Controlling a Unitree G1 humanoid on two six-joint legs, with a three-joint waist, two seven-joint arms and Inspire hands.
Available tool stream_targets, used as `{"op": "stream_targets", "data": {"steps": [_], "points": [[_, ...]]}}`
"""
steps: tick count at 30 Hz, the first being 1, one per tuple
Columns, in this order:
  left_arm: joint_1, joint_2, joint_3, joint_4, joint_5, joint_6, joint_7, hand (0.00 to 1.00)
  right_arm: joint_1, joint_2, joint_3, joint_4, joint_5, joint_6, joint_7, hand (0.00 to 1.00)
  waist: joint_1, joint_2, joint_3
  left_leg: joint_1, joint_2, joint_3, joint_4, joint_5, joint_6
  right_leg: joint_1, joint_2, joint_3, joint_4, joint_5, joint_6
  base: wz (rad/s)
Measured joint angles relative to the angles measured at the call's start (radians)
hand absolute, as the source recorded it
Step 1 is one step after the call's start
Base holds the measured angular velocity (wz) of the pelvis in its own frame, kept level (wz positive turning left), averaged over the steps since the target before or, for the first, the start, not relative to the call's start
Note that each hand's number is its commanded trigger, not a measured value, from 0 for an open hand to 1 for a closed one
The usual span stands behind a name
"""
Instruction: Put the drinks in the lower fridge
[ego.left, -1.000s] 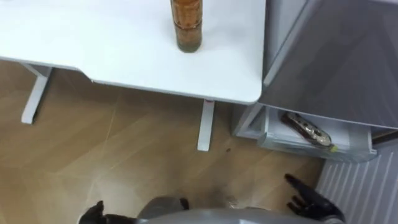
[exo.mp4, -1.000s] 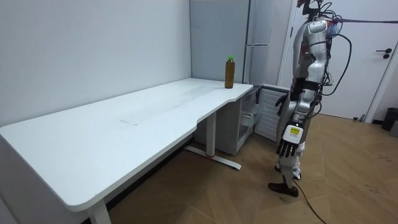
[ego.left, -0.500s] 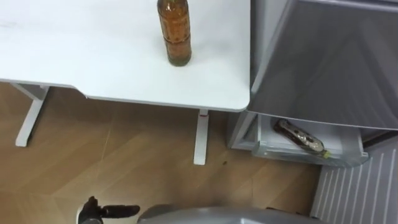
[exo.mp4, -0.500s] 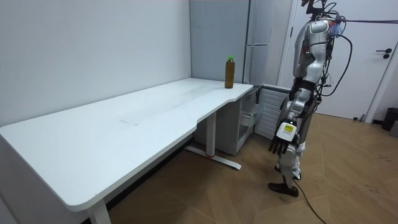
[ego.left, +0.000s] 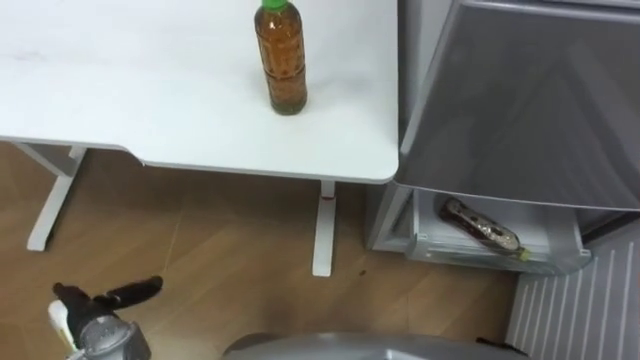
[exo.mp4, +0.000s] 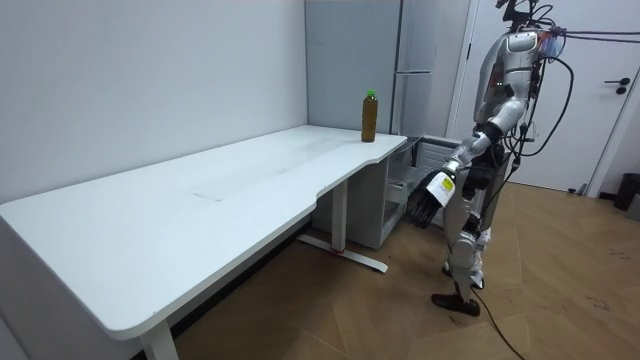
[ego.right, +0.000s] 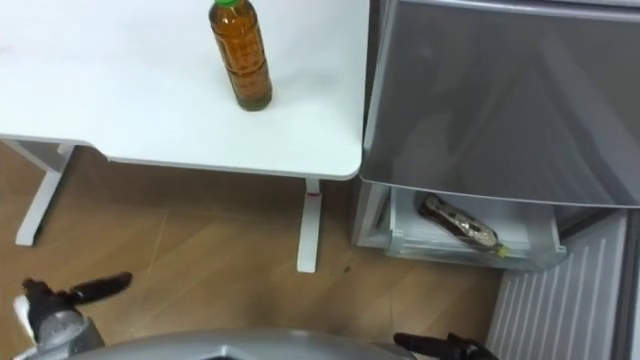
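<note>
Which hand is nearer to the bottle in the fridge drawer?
Right. The right hand is before the drawer, near the bottle; the left hand is far to its left.

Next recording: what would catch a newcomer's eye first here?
A brown drink bottle with a green cap stands upright on the white table, near the corner beside the grey fridge. A second bottle lies on its side in the fridge's open lower drawer. The robot's left hand is stretched out, open and empty, above the wooden floor in front of the table.
</note>
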Motion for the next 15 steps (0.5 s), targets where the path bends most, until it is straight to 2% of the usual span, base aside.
{"op": "stream_targets", "data": {"steps": [3,6,10,15], "points": [[-0.002,0.0,0.001,-0.047,0.002,-0.017,0.05,0.0,-0.002,0.0,0.0,0.004,-0.005,-0.007,0.001,0.0,-0.001,0.001,0.0003,0.018,0.0,0.001,-0.008,0.0,0.0,0.011,0.001,-0.002,-0.002,0.0,0.0,-0.02],[-0.002,0.0,0.002,-0.153,0.003,-0.043,0.097,0.0,0.0,0.0,-0.002,0.006,-0.03,-0.014,0.002,0.0,-0.001,-0.003,-0.0002,0.024,0.0,0.002,-0.012,0.0,0.0,0.012,0.001,-0.003,-0.003,0.0,0.0,0.0],[-0.002,0.0,0.002,-0.294,0.011,-0.054,0.119,0.0,0.004,-0.002,-0.003,0.002,-0.037,-0.021,0.009,0.0,-0.001,-0.002,0.0,0.024,0.001,0.002,-0.006,0.0,0.0,0.013,0.001,-0.002,-0.001,0.0,0.0,0.0],[-0.002,0.005,-0.004,-0.497,0.016,-0.092,0.13,0.0,-0.001,-0.001,-0.003,-0.006,-0.08,-0.042,0.012,0.0,-0.016,-0.003,-0.0002,0.027,0.001,0.005,-0.013,0.0,-0.001,0.02,0.001,0.001,-0.001,0.0,0.0,0.0]]}}
